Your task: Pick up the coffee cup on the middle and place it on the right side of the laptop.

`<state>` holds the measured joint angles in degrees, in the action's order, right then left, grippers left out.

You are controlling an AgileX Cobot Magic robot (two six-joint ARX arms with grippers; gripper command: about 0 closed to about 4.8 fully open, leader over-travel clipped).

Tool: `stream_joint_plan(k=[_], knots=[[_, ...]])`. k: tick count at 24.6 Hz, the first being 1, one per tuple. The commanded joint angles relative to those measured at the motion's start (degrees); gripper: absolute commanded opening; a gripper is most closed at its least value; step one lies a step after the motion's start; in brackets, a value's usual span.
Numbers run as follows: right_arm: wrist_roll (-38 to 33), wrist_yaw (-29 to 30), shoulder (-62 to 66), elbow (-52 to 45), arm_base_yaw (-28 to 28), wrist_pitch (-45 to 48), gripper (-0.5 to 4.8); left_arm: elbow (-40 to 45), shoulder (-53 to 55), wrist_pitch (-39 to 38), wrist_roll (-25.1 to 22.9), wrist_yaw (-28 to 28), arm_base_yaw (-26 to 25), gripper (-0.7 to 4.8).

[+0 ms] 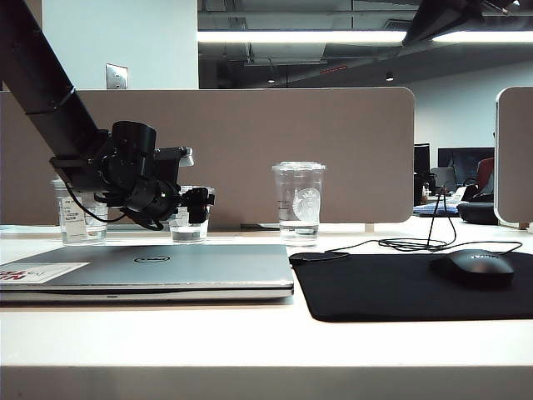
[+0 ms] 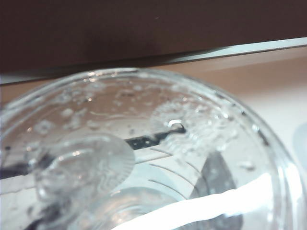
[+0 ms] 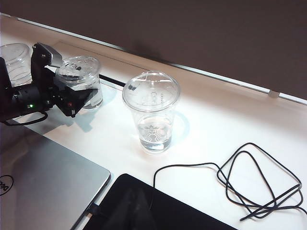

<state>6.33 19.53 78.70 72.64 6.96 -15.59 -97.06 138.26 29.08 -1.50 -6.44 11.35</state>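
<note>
1. Exterior view: you have the left end effector [image 1: 198, 205] at the coffee cup [image 1: 188, 223], which stands on the tabletop [image 1: 250, 333] behind the closed laptop [image 1: 150, 271]. It is the middle of three cups, between the labelled cup [image 1: 81, 218] and the taller cup [image 1: 298, 200].
2. Right wrist view: the left end effector's [image 3: 79, 98] dark fingers [image 3: 76, 100] sit against the coffee cup's [image 3: 81, 81] wall just under the lid. You cannot tell whether they are clamped on it or only closing around it. The cup base looks seated on the tabletop [image 3: 216, 120].
3. Left wrist view: the cup lid [image 2: 144, 143] fills the picture, with droplets on the clear plastic. Fingers not visible here.
4. Right end effector: closed and empty, well above the tabletop.
5. Handling judgement: thin clear plastic, light, easily dented. A little liquid seems to sit at the bottom, so keep it upright. The wet, smooth wall may slip.
6. Hold judgement: take it on the wall below the lid rim, where the rim stiffens it; squeeze gently.
7. Target: right of the laptop lies a black mouse pad [image 1: 416, 287] with mouse [image 1: 473, 267] and cable [image 3: 249, 182].
</note>
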Motion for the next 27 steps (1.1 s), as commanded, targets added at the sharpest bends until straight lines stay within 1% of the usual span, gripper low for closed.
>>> stream_joint_plan(k=[1, 5, 7, 8, 10, 12, 13, 17, 19, 20, 21, 23, 25, 27], knots=[[0.24, -0.13, -0.31, 0.37, 0.09, 0.85, -0.05, -0.26, -0.63, -1.42, -0.02, -0.46, 0.11, 3.34], [1.40, -0.13, -0.31, 0.37, 0.09, 0.83, -0.05, -0.26, -1.90, -2.14, -0.04, -0.52, 0.11, 3.34], [1.40, -0.13, -0.31, 0.37, 0.09, 0.85, -0.06, -0.26, -2.80, -3.04, -0.04, -1.62, 0.13, 3.34], [1.40, -0.13, -0.31, 0.37, 0.09, 0.92, -0.05, -0.26, -4.22, -5.20, -0.04, -3.04, 0.15, 3.34], [1.40, -0.11, -0.31, 0.37, 0.09, 1.27, -0.05, -0.26, -6.54, -8.31, -0.07, -3.04, 0.15, 3.34], [1.40, -0.11, -0.31, 0.37, 0.09, 1.31, -0.05, -0.26, -8.44, -9.60, -0.22, -3.41, 0.15, 3.34], [1.40, -0.11, -0.31, 0.37, 0.09, 1.29, -0.06, -0.26, -9.35, -10.43, -0.20, -4.42, 0.13, 3.34], [1.73, -0.13, -0.31, 0.37, 0.09, 1.57, -0.05, -0.26, -15.15, -19.80, -0.04, -10.38, 0.76, 3.34], [3.82, -0.35, -0.33, 0.37, -0.02, 1.95, -0.05, -0.24, -18.01, -24.63, -1.99, -13.35, 1.31, 3.34], [4.57, -0.50, -0.33, 0.37, -0.02, 1.97, -0.06, -0.24, -19.21, -26.47, -2.84, -13.57, 1.60, 3.34], [4.70, -0.50, -0.42, 0.37, -0.09, 2.10, -0.05, -0.22, -22.01, -29.77, -3.26, -14.91, 1.95, 3.34], [4.72, -0.55, -0.81, 0.37, -0.11, 2.14, -0.05, -0.11, -26.12, -32.94, -3.23, -17.68, 2.80, 3.34], [4.72, -1.18, -1.68, 0.37, -0.11, 2.32, -0.05, 1.11, -30.45, -33.29, -3.26, -19.91, 4.39, 3.34], [4.72, -4.11, -3.23, 0.37, -0.11, 2.40, -0.05, 3.21, -34.25, -33.05, -3.91, -22.16, 6.29, 3.33]])
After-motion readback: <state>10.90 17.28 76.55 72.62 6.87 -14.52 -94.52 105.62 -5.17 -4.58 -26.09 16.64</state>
